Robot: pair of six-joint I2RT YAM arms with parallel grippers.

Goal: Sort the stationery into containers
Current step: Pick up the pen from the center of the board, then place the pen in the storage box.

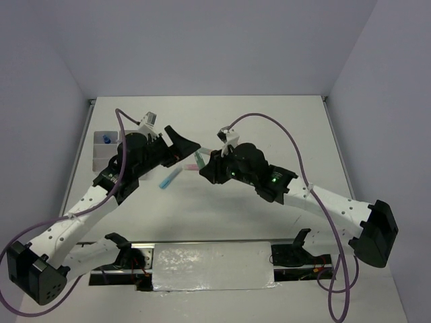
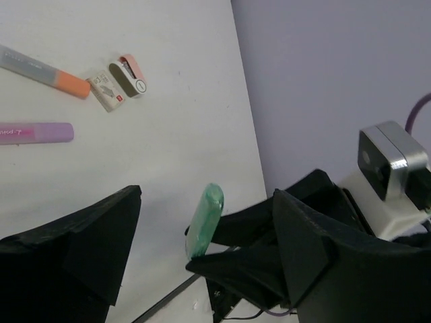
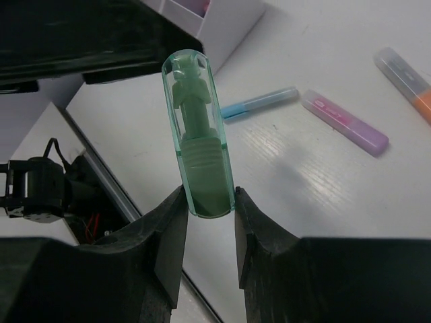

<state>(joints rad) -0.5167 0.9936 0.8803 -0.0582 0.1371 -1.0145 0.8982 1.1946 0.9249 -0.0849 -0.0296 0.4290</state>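
Note:
My right gripper [image 3: 210, 202] is shut on the lower end of a translucent green marker [image 3: 199, 148] and holds it upright above the table. In the top view the right gripper [image 1: 204, 168] and the green marker [image 1: 203, 159] are at mid-table. My left gripper [image 2: 205, 198] is open, and the green marker [image 2: 204, 221] stands between its wide-apart jaws without touching them. The left gripper [image 1: 180, 143] is just left of the right one. The white organizer [image 1: 102, 149] stands at the far left with a blue-capped bottle [image 1: 106, 139] in it.
A blue marker [image 1: 170, 177] lies on the table below the grippers and also shows in the right wrist view [image 3: 259, 102]. A purple marker [image 3: 343, 121], an orange-tipped marker [image 3: 407, 77], a small stapler and a small box of staples lie nearby. The organizer's corner [image 3: 229, 23] shows behind.

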